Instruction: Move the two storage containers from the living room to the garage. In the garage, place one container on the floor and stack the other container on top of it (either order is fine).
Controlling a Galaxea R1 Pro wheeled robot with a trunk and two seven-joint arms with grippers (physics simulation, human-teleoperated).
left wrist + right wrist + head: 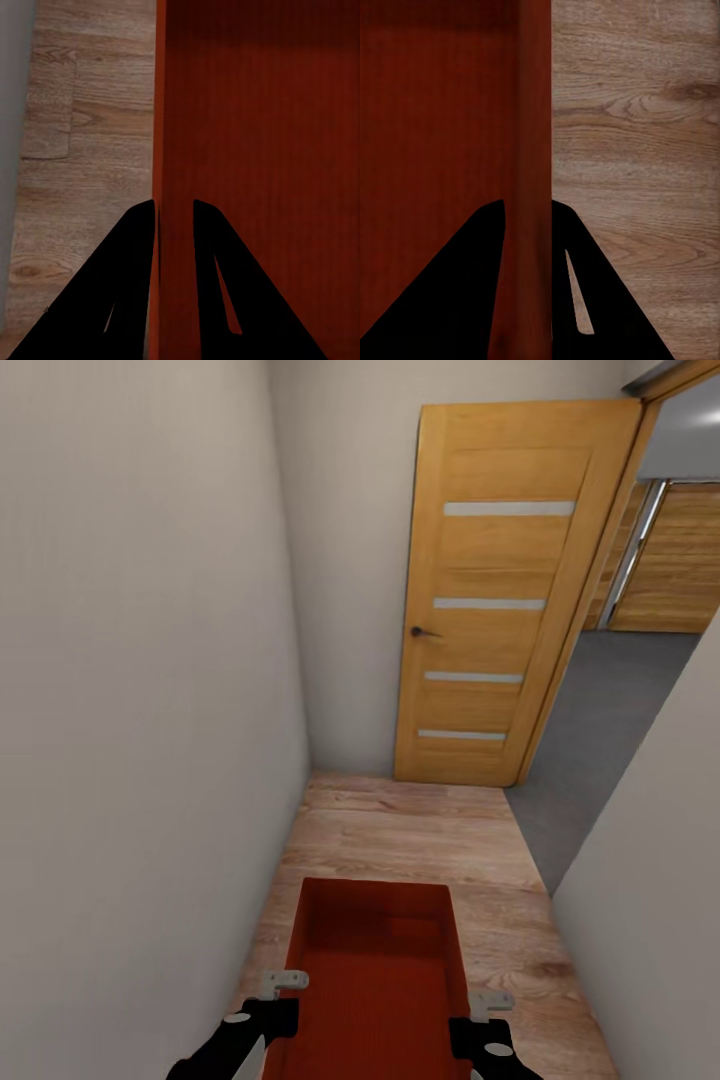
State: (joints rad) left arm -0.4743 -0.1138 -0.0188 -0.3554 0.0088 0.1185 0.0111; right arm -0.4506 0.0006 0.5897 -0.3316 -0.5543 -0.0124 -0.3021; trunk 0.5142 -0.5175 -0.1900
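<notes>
Carried between both arms over light plank flooring (pixel 400 830): one orange-red storage container (pixel 375 980). Left tool (pixel 174 214) pinching left wall, right tool (pixel 526 214) pinching right wall, clear from wrist cameras. From head camera alone: open wooden door (pixel 500 600), grey garage floor (pixel 600 720) beyond.

Head camera high, facing downward; wrist cameras close; all share container (pixel 375 960).
</notes>
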